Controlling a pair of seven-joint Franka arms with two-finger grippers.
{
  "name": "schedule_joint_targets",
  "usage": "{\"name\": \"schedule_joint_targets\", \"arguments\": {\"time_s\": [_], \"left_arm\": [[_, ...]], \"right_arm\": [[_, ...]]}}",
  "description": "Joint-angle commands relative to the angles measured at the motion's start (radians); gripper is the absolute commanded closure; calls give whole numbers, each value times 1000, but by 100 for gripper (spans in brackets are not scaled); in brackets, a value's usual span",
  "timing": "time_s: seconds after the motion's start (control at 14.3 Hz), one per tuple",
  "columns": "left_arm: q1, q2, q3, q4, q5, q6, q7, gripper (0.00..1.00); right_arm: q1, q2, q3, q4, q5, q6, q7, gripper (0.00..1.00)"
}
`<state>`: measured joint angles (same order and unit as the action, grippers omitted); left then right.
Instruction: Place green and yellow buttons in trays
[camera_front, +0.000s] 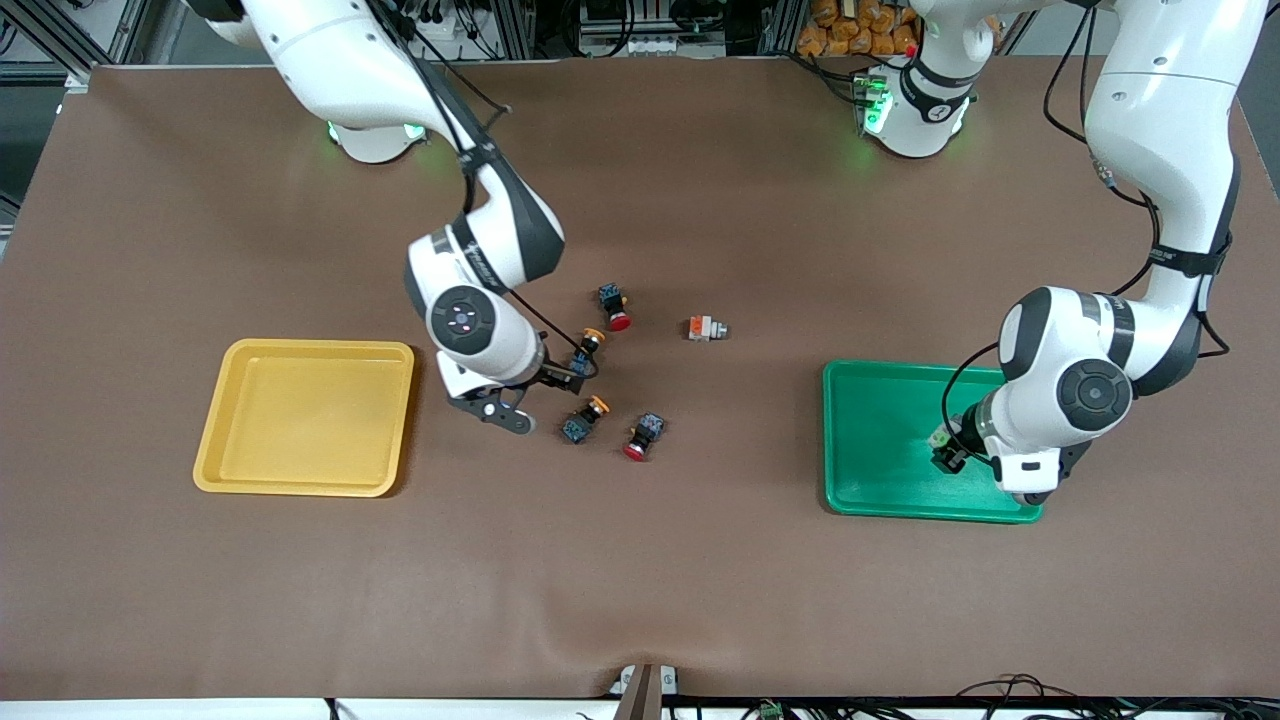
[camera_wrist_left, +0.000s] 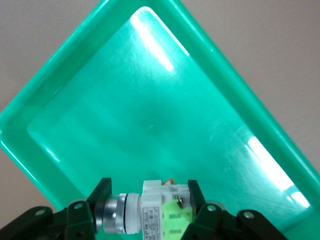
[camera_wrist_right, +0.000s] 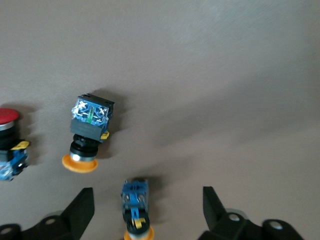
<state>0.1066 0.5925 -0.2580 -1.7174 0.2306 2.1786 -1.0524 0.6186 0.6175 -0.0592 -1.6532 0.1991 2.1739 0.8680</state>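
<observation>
Neither the yellow tray (camera_front: 305, 417) nor the green tray (camera_front: 880, 440) has a button resting in it yet, so by my judgement all six remain to be delivered. The left gripper (camera_wrist_left: 150, 212) hangs over the green tray toward the left arm's end of the table, fingers closed on the grey button with the green block (camera_wrist_left: 160, 215). The right gripper (camera_wrist_right: 148, 207) hovers mid-table, fingers wide with one yellow-capped button (camera_wrist_right: 136, 207) between them, the second yellow-capped button (camera_front: 585, 419) and the grey orange-block button (camera_front: 706, 328) lying loose nearby.

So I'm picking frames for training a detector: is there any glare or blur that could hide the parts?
Left wrist view: two bright glare streaks lie on the green tray, and the grey-bodied switch in the left claw is soft. Right wrist view: the yellow-capped switch between the right claw fingers is slightly blurred. Front view: even light, faint shadows.
</observation>
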Motion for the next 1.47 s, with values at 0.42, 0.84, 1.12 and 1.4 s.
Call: {"name": "schedule_joint_targets", "arguments": {"time_s": [0.42, 0.84, 1.12, 1.4], "left_arm": [[12, -54, -29, -1, 19, -127, -24, 0], [5, -103, -271, 15, -34, -183, -231, 0], [-120, -100, -308, -2, -36, -154, -378, 0], [-194, -95, -310, -154, -36, 57, -609, 0]], "right_arm": [[53, 45, -8, -54, 16, 104, 35, 21], [78, 71, -8, -54, 14, 127, 74, 52], [98, 73, -11, -54, 0, 129, 100, 69], [76, 44, -17, -39, -13, 81, 86, 100]]}}
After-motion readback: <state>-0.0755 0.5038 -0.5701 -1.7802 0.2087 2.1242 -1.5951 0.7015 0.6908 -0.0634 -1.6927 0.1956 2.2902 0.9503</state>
